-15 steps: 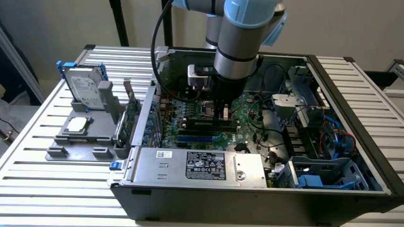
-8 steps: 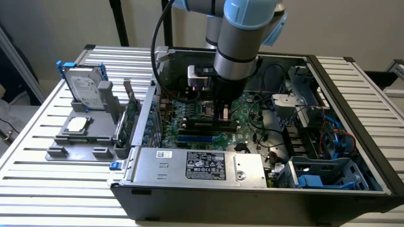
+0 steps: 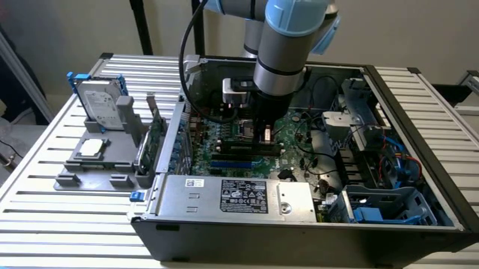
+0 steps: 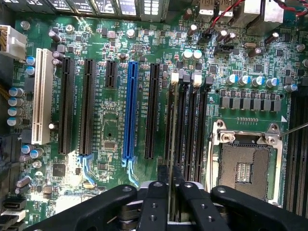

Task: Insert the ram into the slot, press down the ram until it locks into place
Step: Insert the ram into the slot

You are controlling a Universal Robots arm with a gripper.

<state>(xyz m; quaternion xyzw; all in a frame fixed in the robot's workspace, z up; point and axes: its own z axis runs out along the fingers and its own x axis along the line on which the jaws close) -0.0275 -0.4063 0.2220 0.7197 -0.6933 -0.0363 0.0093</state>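
A robot arm [image 3: 281, 50] reaches down into an open computer case [image 3: 299, 235] lying on a slatted metal surface [image 3: 67, 224], its gripper [image 3: 266, 137] low over the green motherboard [image 4: 106, 144]. In the wrist view the gripper [image 4: 173, 185] sits astride the ram [image 4: 171, 159], which stands on edge in 1 of 4 parallel black memory slots. That slot [image 4: 175, 77] lies between the long blue slot [image 4: 129, 110] and the square silver processor socket [image 4: 245, 168], on the blue slot's side of the group.

The jaws stand nearly shut, 1 on each side of the stick's upper edge, with a sliver of gap showing, so they appear to hold nothing. Whether the slot's white end clips have snapped shut on the stick cannot be told. On the exterior view's left, a hard drive [image 3: 101, 103] stands in a grey holder on the surface, well apart from the work.

The stick looks light, thin and stiff but fragile. It is best gripped on its flat faces near the middle of the top edge, and pressed straight down so that it neither tilts nor bends the board.
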